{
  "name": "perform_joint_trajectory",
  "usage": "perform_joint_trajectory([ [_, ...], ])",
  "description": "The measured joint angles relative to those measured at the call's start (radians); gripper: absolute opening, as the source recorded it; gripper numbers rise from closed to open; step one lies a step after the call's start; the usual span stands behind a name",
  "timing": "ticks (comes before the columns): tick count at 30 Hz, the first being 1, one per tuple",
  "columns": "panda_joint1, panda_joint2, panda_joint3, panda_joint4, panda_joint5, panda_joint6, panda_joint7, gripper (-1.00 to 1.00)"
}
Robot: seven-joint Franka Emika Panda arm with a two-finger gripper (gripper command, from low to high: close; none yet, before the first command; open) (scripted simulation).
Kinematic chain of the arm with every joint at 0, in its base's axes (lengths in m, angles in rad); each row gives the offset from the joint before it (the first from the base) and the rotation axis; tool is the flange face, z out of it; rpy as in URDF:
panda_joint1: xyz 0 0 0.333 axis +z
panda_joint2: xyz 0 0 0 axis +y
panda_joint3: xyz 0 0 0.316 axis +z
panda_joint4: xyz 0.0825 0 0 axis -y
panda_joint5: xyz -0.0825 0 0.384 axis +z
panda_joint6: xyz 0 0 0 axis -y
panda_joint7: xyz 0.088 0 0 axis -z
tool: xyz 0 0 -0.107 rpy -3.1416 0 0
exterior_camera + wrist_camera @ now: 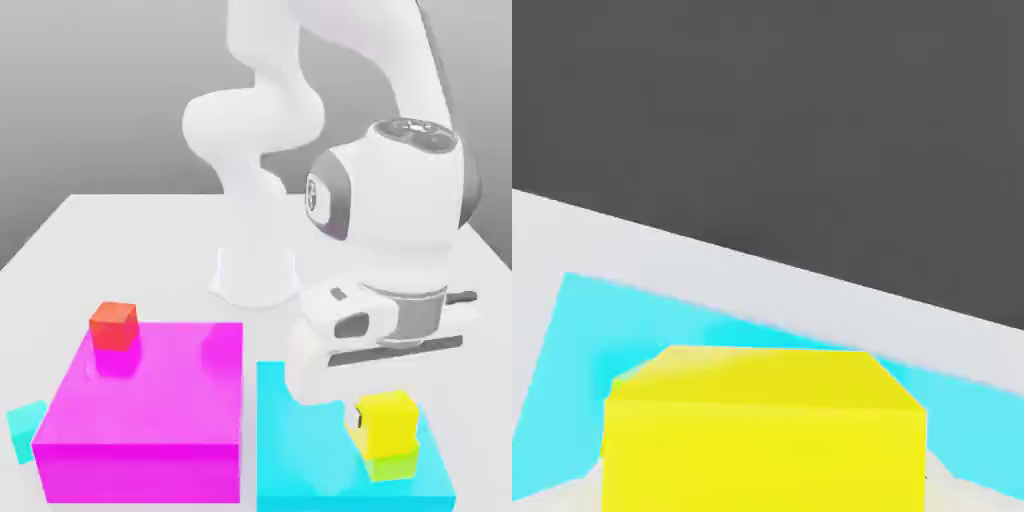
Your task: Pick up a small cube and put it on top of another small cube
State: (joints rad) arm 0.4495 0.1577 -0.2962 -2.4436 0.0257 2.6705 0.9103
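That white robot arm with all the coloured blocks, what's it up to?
The arm's gripper is shut on a small yellow cube, just above a lime cube on the flat cyan block. The job is to put the yellow cube on top of the small teal cube, which sits on the table at the exterior view's left, beside the big magenta block. That stacking is not yet done. A red-orange cube rests on the magenta block.
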Motion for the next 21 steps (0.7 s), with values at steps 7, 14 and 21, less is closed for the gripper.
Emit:
perform_joint_trajectory([
  [7, -0.103, 0.007, -0.162, 0.003, 0.074, -0.037, 0.279, -1.00],
  [14, -0.205, 0.019, -0.326, 0.007, 0.151, -0.075, 0.557, -1.00],
  [21, -0.314, 0.069, -0.438, 0.019, 0.261, -0.090, 0.768, -1.00],
])
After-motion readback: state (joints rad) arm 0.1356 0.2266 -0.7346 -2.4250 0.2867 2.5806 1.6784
